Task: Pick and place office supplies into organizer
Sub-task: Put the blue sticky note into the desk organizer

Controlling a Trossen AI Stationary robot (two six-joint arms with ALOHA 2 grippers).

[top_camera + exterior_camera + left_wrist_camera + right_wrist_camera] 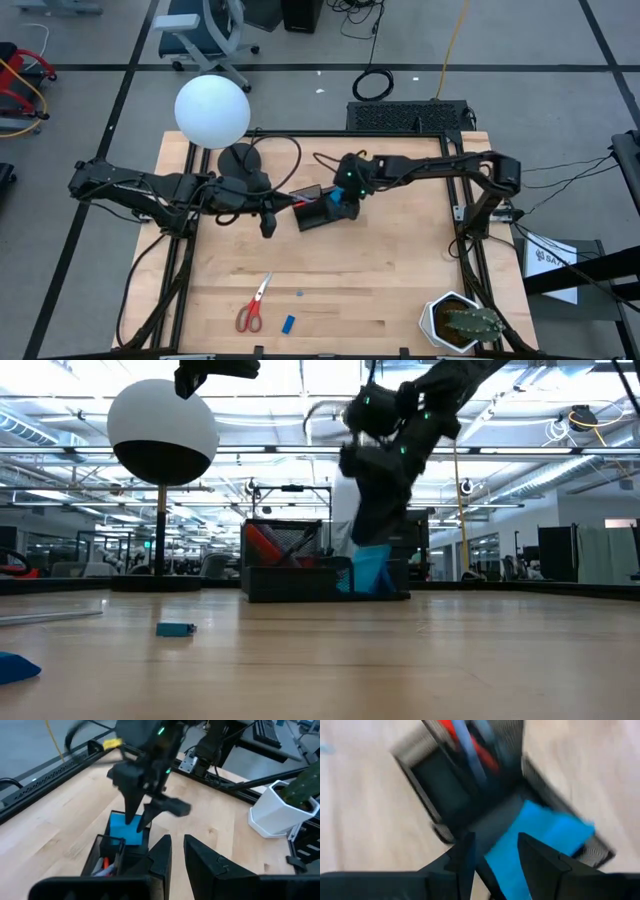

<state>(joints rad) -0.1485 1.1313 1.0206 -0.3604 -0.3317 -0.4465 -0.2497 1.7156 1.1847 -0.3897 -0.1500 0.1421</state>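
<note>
The black organizer (pixel 318 213) stands mid-table, with red and dark pens (pixel 105 864) upright in one compartment. A blue notepad (pixel 346 208) leans tilted in its right-end compartment, and my right gripper (pixel 345 192) is above it, fingers slanting down onto its upper part. My left gripper (pixel 177 851) hovers just left of the organizer with a narrow gap between its fingers and nothing in it. Red-handled scissors (pixel 252 304) and a small blue eraser (pixel 288 324) lie flat near the front edge. My right gripper is over the blue notepad with nothing between its two fingers (pixel 130 810), coming from above and slanting down. The pad's lower part (pixel 368 578) is down inside the organizer's end compartment (pixel 555 810), tilted.
A lamp with a white globe (pixel 212 110) and round black base (pixel 242 160) stands behind the left arm. A cactus in a white pot (pixel 460 322) sits at the front right corner. Bare wood lies between the organizer and the front edge.
</note>
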